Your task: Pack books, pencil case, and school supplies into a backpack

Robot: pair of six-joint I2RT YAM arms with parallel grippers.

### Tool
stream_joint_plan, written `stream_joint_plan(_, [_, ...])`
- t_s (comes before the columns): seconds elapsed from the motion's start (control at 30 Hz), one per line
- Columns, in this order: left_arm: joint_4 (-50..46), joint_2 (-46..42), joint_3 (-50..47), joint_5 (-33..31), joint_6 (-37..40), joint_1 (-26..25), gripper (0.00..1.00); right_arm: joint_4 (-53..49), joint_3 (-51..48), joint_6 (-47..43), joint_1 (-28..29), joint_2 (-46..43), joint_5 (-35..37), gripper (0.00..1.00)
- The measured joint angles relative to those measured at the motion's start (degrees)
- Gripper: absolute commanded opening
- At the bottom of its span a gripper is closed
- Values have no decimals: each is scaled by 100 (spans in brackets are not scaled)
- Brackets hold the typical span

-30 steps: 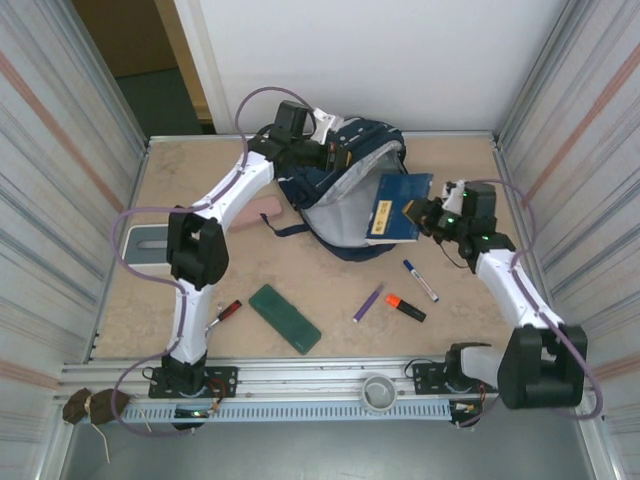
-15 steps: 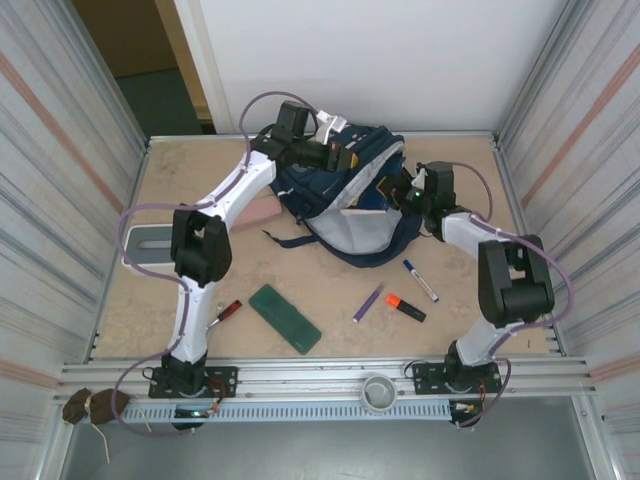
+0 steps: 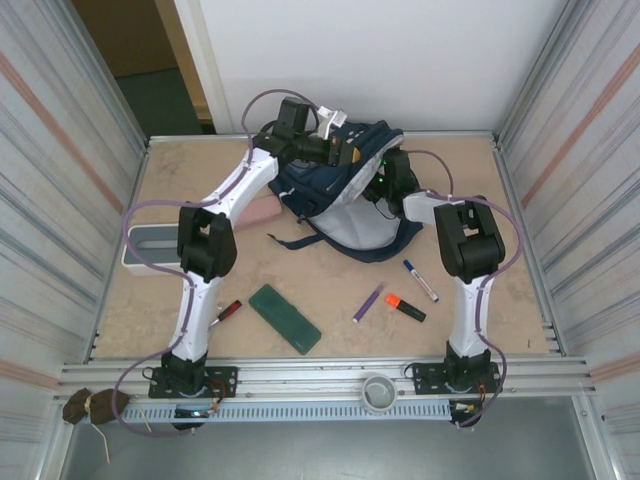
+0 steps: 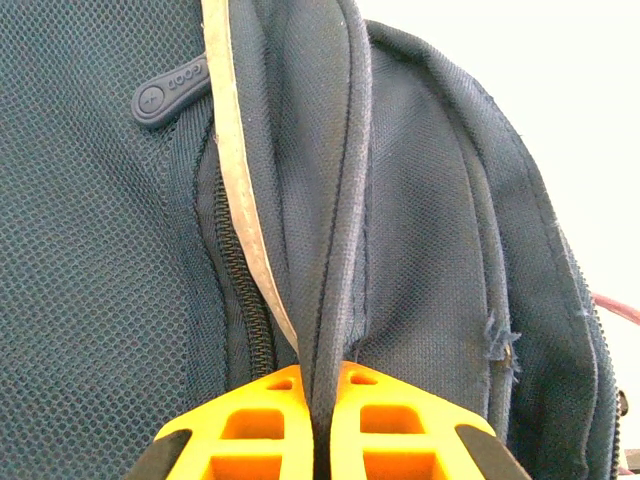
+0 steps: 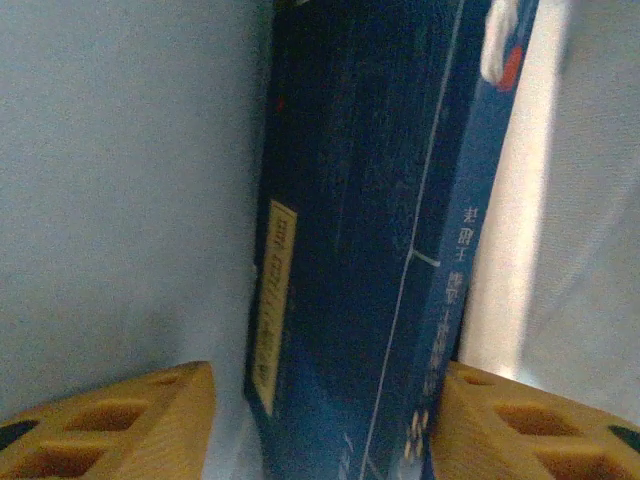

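The navy backpack (image 3: 300, 188) lies at the back of the table, its mouth showing the grey lining (image 3: 355, 220). My left gripper (image 3: 343, 156) is at the top rim and is shut on a fold of the backpack's edge fabric (image 4: 330, 250), pinched between the orange fingers (image 4: 265, 420). My right gripper (image 3: 386, 182) reaches into the mouth. In the right wrist view its jaws (image 5: 325, 385) stand open, with a dark-blue book (image 5: 360, 200) with a yellow label upright between them against the lining. The green pencil case (image 3: 285, 318), purple pen (image 3: 368, 302), orange highlighter (image 3: 405, 307) and white marker (image 3: 421, 281) lie on the table.
A red-handled tool (image 3: 225, 312) lies left of the pencil case. A pink object (image 3: 262, 210) sits by the backpack's left side, and a white tray (image 3: 150, 245) is at the left wall. A backpack strap (image 3: 290, 240) trails onto the table.
My right arm swung the book from right of the backpack into its mouth, and its jaws have opened. The left gripper kept its hold on the rim.
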Motion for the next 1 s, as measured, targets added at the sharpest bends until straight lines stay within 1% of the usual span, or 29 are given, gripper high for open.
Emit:
stream_joint_plan(0.13, [20, 92, 59, 15, 2, 7, 4, -417, -778, -481, -201, -857, -96, 59])
stream_joint_plan(0.23, [24, 212, 118, 42, 7, -2, 4, -922, -1325, -968, -361, -1869, -37, 60])
stream_joint_plan(0.33, [22, 319, 129, 42, 31, -11, 4, -1628, -1705, -1547, -459, -3038, 297, 63])
stream_joint_plan(0.43, [22, 391, 129, -26, 52, -50, 12, -2304, -2065, -2081, -601, -4168, 844, 65])
stream_joint_plan(0.47, [24, 415, 129, -66, 61, -90, 18, -2481, -2214, -2223, -680, -4505, 1012, 66])
stream_joint_plan(0.57, [-7, 483, 164, -188, 203, -201, 44, -2850, -2621, -2441, -859, -5097, 1298, 68])
stream_joint_plan(0.6, [-37, 505, 205, -258, 267, -245, 51, -2903, -2736, -2461, -855, -5163, 1298, 69])
stream_joint_plan(0.63, [-74, 507, 214, -341, 343, -278, 55, -2924, -2839, -2468, -817, -5176, 1248, 70])
stream_joint_plan(0.7, [-160, 437, 140, -542, 490, -334, 61, -2927, -2992, -2468, -634, -5093, 1178, 73])
stream_joint_plan(0.73, [-111, 260, -142, -726, 570, -354, 64, -2933, -3014, -2468, -479, -5007, 1163, 74])
stream_joint_plan(0.8, [11, -295, -1073, -1093, 654, -323, 67, -2848, -3012, -2476, -59, -4767, 1209, 74])
stream_joint_plan(0.87, [205, -1040, -2218, -1493, 625, -157, 68, -2756, -2922, -2479, 363, -4358, 1276, 70])
stream_joint_plan(0.93, [407, -1679, -3128, -1810, 527, 136, 68, -2706, -2695, -2459, 549, -3825, 1296, 65])
stream_joint_plan(1.0, [638, -2164, -3781, -2076, 363, 527, 69, -2625, -2457, -2439, 584, -3268, 1381, 59])
